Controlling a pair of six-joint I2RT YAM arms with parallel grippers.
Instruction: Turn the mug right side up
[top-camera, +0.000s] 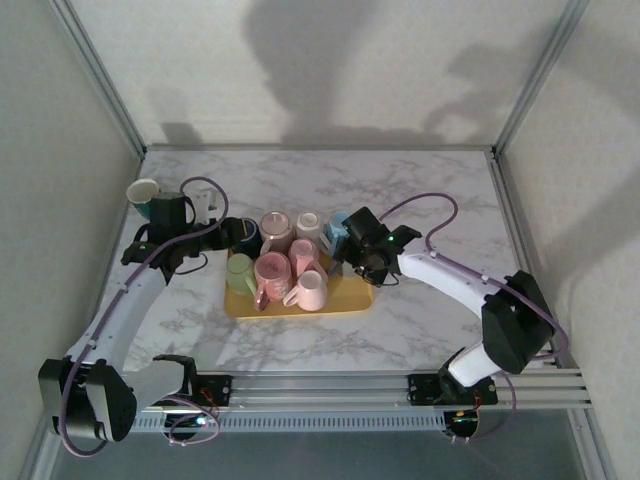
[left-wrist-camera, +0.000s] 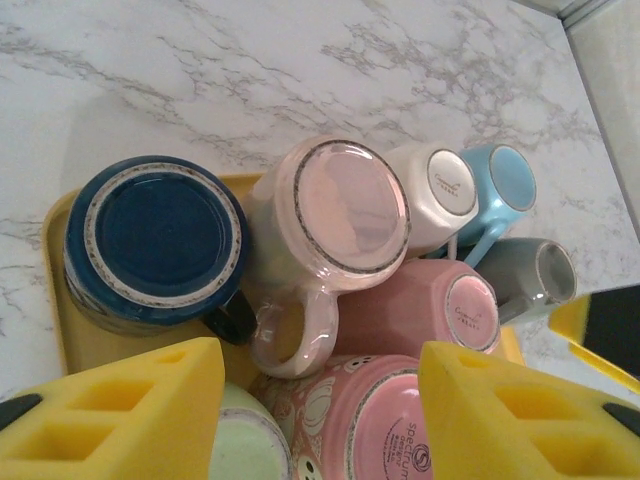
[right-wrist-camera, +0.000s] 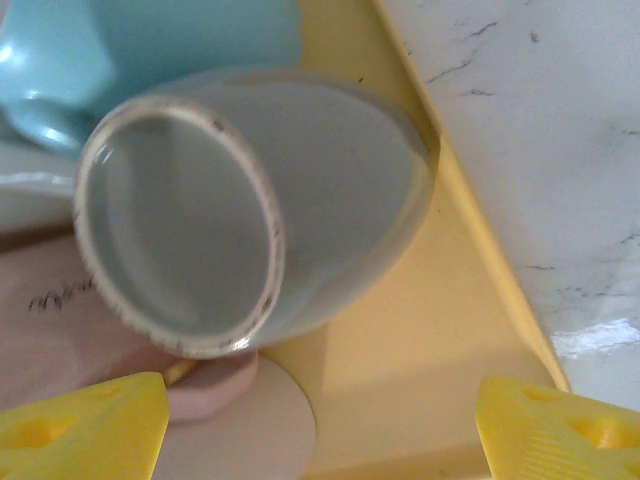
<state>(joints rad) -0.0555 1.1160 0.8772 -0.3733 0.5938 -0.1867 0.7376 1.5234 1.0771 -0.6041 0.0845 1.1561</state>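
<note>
Well, from above, the marble table (top-camera: 420, 190) stands between pale walls and aluminium posts (top-camera: 97, 75), and shadows of the arms fall on the back wall. A yellow tray (top-camera: 345, 299) near the middle carries a crowd of mugs, and a teal mug (top-camera: 143, 195) sits apart at the back left. The left claw (top-camera: 215, 237) hangs at the tray's left end. The right claw (top-camera: 348, 248) hangs at its right end and covers the mugs under it, so its jaws are hard to read from here.

From the left wrist, mugs sit bottom up in the tray: a dark blue mug (left-wrist-camera: 155, 240), a pale pink mug (left-wrist-camera: 340, 215) just beside it, and the grey mug (left-wrist-camera: 535, 280), tilted, at the far right end. The two yellow foam fingers (left-wrist-camera: 110, 410) stand apart with nothing between them. The nearest mugs are cut off by the picture's edge.

From the right wrist, somewhat blurred, the grey mug lies tilted on the tray, one round end toward the camera, just beside a light blue mug (right-wrist-camera: 150, 50). The right claw's yellow fingertips (right-wrist-camera: 80, 430) are wide apart and touch nothing.
</note>
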